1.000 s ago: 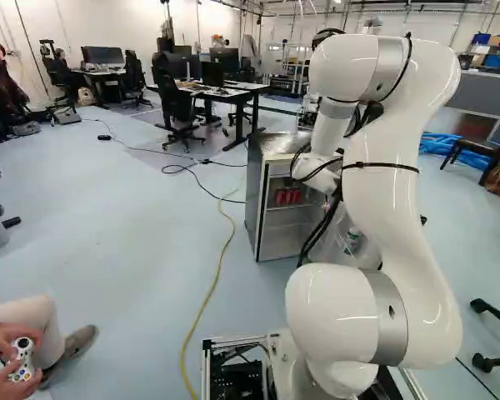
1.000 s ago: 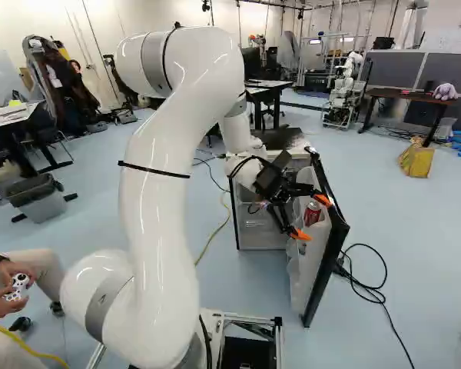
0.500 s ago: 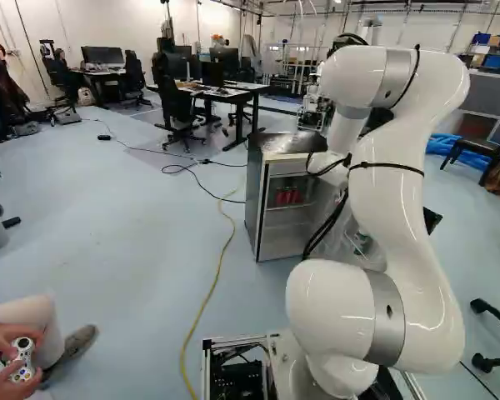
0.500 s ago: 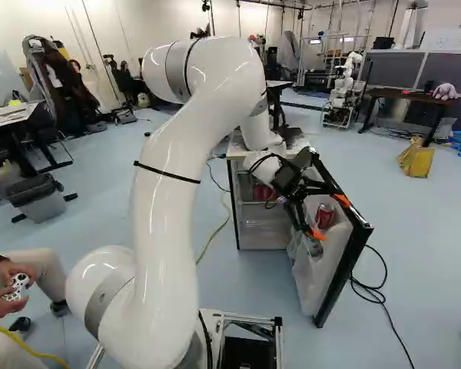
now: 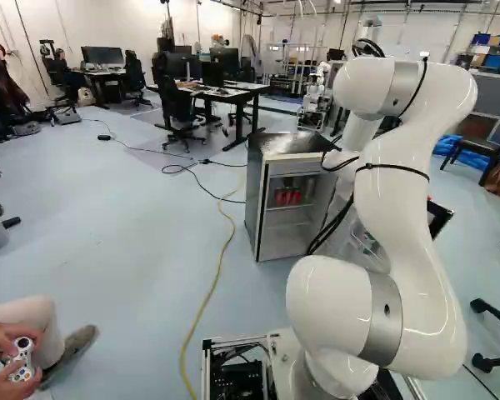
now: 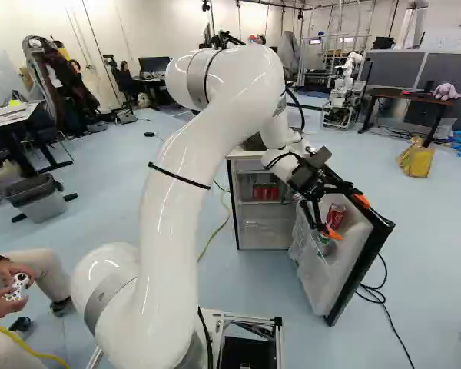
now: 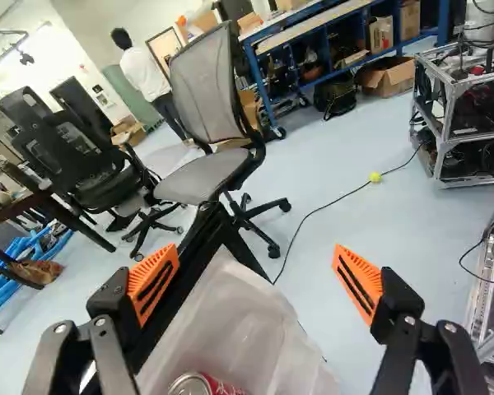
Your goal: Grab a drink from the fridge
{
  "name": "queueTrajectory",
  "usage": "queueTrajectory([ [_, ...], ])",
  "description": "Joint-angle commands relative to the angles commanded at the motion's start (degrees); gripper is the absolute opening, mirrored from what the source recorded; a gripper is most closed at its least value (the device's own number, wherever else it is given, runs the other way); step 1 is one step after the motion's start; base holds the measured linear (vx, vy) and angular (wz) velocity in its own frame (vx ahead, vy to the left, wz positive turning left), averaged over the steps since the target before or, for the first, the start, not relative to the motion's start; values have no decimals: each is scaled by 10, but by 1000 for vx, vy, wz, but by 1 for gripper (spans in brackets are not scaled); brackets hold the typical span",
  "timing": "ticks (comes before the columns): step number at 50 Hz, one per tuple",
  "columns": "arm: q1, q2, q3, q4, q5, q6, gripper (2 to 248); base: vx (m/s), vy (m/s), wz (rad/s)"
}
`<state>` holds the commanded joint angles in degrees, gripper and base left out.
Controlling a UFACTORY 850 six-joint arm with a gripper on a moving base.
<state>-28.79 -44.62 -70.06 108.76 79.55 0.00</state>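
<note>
In the right base view my gripper (image 6: 347, 217) is over the inner side of the swung-out fridge door (image 6: 359, 270), fingers wide apart. A red can (image 6: 336, 215) and a green can (image 6: 323, 243) stand in the door's shelf by the fingers. The fridge (image 5: 271, 218) holds several red cans (image 6: 266, 191) on an inner shelf. Seen from the wrist, the gripper (image 7: 255, 280) has nothing gripped; one finger overlaps the door's black edge (image 7: 199, 247), contact unclear, and the red can (image 7: 199, 384) shows low between the fingers, in the whitish door shelf (image 7: 230, 321).
Office chairs (image 7: 202, 169) and a metal frame rack (image 7: 457, 123) are beyond the gripper. A yellow cable (image 5: 208, 292) runs along the floor left of the base. Another robot (image 6: 343, 88) stands far back. A seated person's hands (image 6: 11, 288) hold a controller at the left.
My arm has swung to the right with its gripper, and the fridge door has opened wider along with it. The red cans inside the fridge now show in the right base view. The base has stayed put.
</note>
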Motion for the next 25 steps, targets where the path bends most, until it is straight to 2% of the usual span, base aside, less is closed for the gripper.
queueTrajectory([
  [12,-5,-3,-6,0,0,0,247,0,0,0],
  [25,7,17,37,-16,0,0,247,0,0,0],
])
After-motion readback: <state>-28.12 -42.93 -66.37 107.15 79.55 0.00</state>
